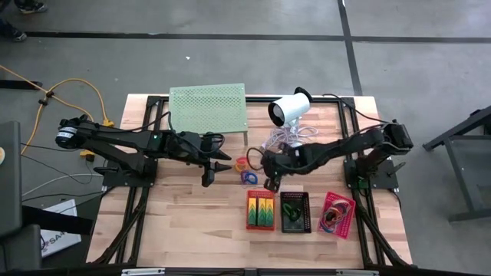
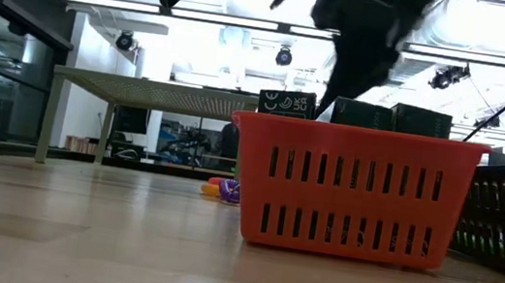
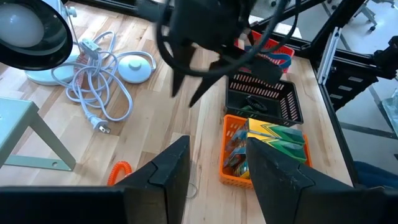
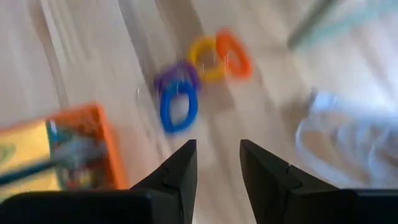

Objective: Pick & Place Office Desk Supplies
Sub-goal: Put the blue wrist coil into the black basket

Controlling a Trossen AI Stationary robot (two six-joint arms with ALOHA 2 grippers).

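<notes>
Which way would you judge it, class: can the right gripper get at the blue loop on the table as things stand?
Probably yes. The right gripper hangs open and empty beside the blue loop, which lies flat on bare wood; only the neighbouring coloured loops crowd it.

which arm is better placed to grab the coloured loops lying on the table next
Probably the right. The right gripper hangs open beside the small coloured plastic loops, which lie just ahead of its fingers in its wrist view. The left gripper, also open, sits slightly farther away.
</notes>
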